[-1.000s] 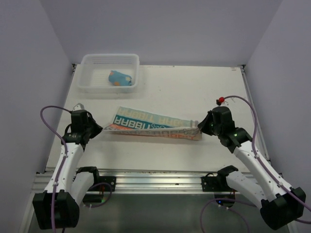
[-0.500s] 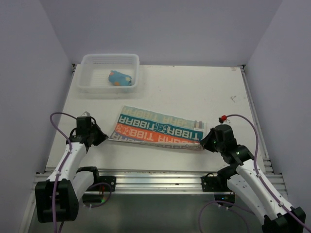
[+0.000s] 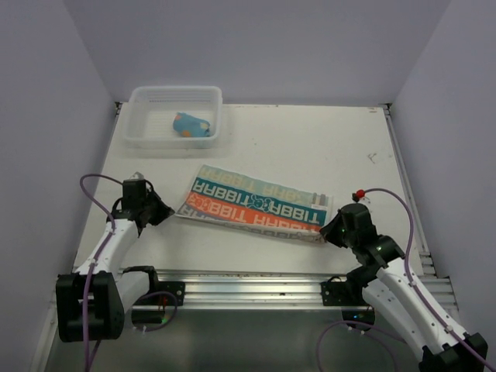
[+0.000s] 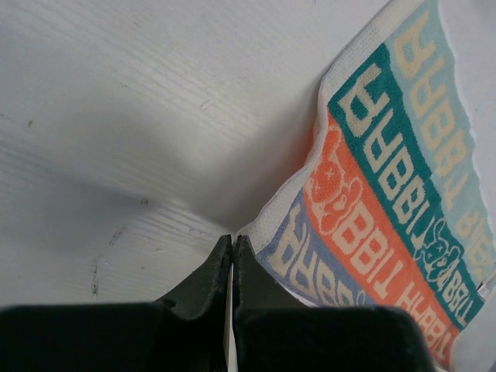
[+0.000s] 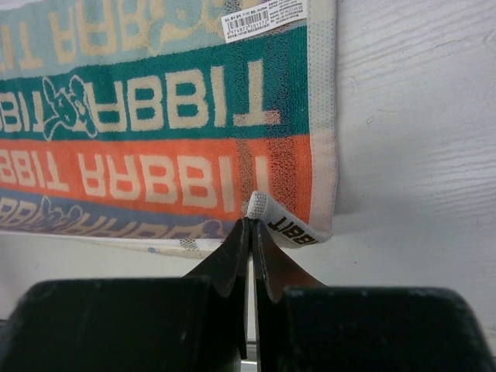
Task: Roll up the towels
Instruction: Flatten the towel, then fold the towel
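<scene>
Left wrist view: left gripper with both fingers pressed together, clamped on the near-left corner of the RABBIT towel, a thin pale edge of cloth caught in the slit. From that corner outward, orange, teal and pale blue bands of lettering fanning away, the near edge held up off the white table, the rest lying on it. Right wrist view: right gripper likewise closed, nipping the towel's near-right corner at a white loop tag folded up from the hem. Just beyond the pinch, 1 orange band, then 1 teal band, then a pale one with a barcode label near the towel's far edge. Top external view: towel spread out, near edge lifted, and slightly slanted, stretched between the 2 grippers, left one at its left end, right one at its right end. Past the towel's far-left corner and well apart from it, a white slatted basket, with the blue towel bunched inside, toward the side nearer the RABBIT towel's middle.
</scene>
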